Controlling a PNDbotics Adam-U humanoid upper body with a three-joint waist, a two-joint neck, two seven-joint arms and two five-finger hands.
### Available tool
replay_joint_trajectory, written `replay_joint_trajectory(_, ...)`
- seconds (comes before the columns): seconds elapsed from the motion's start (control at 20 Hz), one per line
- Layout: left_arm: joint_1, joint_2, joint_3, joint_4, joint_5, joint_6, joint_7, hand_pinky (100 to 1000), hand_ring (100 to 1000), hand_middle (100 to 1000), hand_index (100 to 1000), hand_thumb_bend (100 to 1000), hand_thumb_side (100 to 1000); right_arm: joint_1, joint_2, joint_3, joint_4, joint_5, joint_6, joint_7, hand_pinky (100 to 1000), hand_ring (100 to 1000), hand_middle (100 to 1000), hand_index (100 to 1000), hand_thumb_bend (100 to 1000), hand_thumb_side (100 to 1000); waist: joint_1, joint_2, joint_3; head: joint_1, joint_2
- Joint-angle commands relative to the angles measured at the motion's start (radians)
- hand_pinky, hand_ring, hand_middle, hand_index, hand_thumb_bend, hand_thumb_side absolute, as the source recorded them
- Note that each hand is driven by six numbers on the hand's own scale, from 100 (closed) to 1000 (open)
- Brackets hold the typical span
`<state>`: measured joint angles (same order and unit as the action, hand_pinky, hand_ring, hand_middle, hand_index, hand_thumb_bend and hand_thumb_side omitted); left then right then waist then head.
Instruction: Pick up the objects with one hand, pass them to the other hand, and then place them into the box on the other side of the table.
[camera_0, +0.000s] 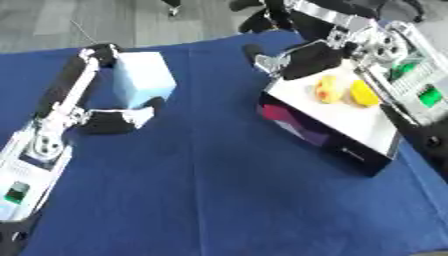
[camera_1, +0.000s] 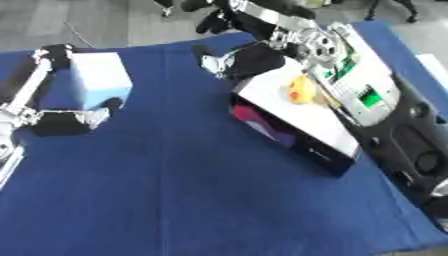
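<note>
The fingers of the left hand (camera_0: 114, 121) lie close beside the pale blue box (camera_0: 143, 80), spread apart on either side of it. The right hand (camera_0: 302, 61) rests at the far corner of the white-topped box (camera_0: 367, 127); its fingers are unclear. Two yellow objects (camera_0: 343, 92) lie on the white top, near this hand. In my judgement the transfer is not yet done: the left hand holds the pale blue box, and it still waits to be passed across the blue table (camera_0: 210, 190).
</note>
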<state>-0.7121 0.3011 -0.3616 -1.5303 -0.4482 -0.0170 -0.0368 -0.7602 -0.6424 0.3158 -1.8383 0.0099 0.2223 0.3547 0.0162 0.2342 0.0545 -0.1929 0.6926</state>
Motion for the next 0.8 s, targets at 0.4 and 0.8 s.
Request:
replay_joint_trajectory(0.4,-0.027,-0.029,-0.013,0.014,-0.041,-0.03,-0.013,775,655,621,550,100,193,-0.029,0.019,0.018,-0.028,0.039,-0.012,0.067,890,847,937,917,100,125,-0.016,-0.034,0.004,-0.008,0.002)
replay_joint_trajectory(0.8,-0.036,-0.051,-0.025,0.005,-0.074,-0.049,-0.02,773,656,621,550,100,161,-0.039,0.039,0.037,-0.027,0.074,-0.013,0.091,890,851,937,918,100,117,-0.018,-0.034,0.009,-0.014,0.004)
